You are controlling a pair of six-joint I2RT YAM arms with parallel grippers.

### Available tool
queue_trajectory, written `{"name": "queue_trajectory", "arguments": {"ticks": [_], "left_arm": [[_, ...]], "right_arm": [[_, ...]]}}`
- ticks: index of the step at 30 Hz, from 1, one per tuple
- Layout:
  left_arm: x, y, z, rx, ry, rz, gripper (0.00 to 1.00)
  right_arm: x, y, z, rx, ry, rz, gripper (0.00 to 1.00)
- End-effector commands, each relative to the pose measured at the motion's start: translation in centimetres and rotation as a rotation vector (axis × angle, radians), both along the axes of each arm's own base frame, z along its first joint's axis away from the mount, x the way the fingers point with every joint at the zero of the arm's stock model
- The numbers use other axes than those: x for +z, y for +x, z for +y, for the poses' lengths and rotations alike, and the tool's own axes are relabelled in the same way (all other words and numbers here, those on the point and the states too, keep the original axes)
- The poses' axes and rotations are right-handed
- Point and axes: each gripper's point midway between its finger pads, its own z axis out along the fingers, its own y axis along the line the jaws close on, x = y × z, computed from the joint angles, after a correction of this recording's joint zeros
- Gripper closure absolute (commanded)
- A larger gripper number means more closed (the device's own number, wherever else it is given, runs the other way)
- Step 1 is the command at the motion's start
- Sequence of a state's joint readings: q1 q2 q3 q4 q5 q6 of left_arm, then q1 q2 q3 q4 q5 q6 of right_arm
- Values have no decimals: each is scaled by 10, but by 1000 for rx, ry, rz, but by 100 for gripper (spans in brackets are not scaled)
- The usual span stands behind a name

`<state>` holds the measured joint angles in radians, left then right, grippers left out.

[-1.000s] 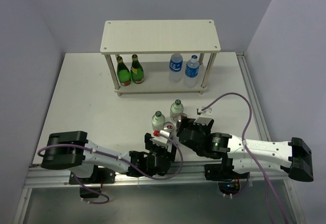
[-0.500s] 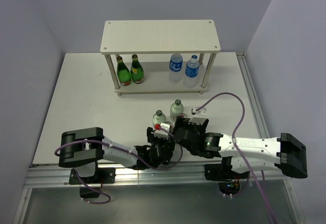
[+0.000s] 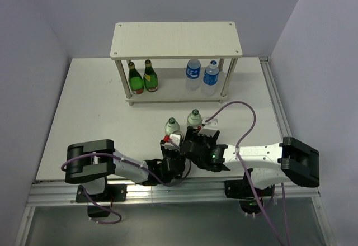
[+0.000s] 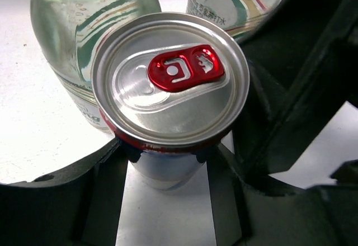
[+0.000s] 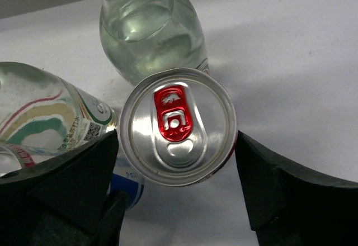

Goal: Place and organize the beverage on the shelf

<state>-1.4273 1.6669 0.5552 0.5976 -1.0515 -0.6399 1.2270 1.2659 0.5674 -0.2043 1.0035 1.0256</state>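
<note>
Contact is seen between the left pincer (image 4: pixel 168 148) and the left can (image 4: pixel 170 78): its fingers (image 4: pixel 103 195) are closed against the can's sides just under the rim. The can is therefore taken as grasped, upright on the bench (image 3: pixel 95 106). The right pincer (image 5: pixel 176 137) is set around the right can (image 5: pixel 176 126), one finger on each side, but it is merely flanking, not yet clenched.

Both red tabs are seen unbroken, so the cans are judged full. They are likely fairly heavy for their bulk and stiff while sealed, yet thin-walled, easily dented and smooth enough to slip. Hold is best taken across the middle of the body, below the rim, with a moderate squeeze, and the cans are best kept upright.

Two clear green-capped bottles (image 3: pixel 172 126) are stood just behind the cans, and the two pincers are crowded close together, so a straight lift is called for before any sideways travel. Farther off, the shelf (image 3: pixel 176 39) is seen with two dark green bottles (image 3: pixel 135 81) at the left of its lower tier and two water bottles (image 3: pixel 193 70) at the right, a gap being left between the pairs.
</note>
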Motion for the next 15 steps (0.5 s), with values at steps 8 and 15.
{"name": "queue_trajectory", "arguments": {"ticks": [8, 15], "left_arm": [[8, 5, 16, 55, -45, 7, 100], [32, -14, 32, 112, -21, 1, 100]], "right_arm": [[-22, 7, 0, -63, -57, -17, 86], [-26, 5, -1, -52, -70, 3, 100]]}}
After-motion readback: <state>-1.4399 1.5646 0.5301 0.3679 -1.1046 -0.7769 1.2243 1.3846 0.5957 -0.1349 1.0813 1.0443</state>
